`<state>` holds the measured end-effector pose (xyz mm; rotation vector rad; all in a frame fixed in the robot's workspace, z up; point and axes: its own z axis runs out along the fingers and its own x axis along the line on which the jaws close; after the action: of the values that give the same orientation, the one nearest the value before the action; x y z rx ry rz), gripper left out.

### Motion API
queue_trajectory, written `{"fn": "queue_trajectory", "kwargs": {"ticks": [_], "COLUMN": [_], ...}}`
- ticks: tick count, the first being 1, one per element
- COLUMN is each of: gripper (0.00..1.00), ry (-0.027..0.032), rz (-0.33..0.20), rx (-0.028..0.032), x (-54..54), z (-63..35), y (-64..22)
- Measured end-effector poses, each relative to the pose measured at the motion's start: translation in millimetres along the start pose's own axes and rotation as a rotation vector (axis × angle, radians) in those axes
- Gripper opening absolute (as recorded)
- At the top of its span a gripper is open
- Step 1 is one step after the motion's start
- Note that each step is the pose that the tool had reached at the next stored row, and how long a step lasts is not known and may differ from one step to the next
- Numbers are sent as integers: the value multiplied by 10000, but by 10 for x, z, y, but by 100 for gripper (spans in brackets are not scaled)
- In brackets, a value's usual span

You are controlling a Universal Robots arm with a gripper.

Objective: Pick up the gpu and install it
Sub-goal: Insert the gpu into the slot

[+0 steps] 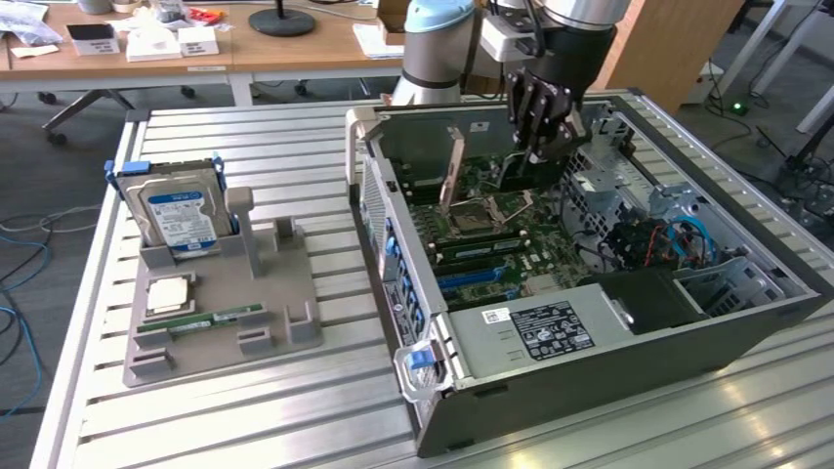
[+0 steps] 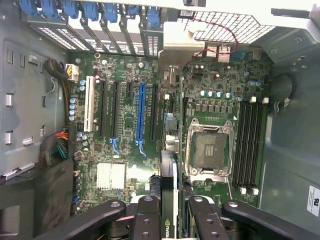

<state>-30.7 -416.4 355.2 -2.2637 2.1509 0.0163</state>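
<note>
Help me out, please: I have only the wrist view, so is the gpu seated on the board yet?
Observer: Not yet, it seems. From outside, the gpu hangs upright in the gripper, apparently just above the motherboard.
Operator: Thank you. What sits beside the computer?
Observer: At the exterior view's left, a grey holder carries a hard drive standing upright and a RAM stick lying flat.
Operator: And how is the case placed?
Observer: The case lies on its side, open upward, on a slatted metal table.
</note>
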Motion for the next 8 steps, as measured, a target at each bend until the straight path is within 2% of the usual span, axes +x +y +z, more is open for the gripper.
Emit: {"fn": "queue_trajectory", "kwargs": {"ticks": [8], "gripper": [26], "ry": [4], "rz": [-1], "rx": [25], "x": [2], "z": [71], "y": [4]}}
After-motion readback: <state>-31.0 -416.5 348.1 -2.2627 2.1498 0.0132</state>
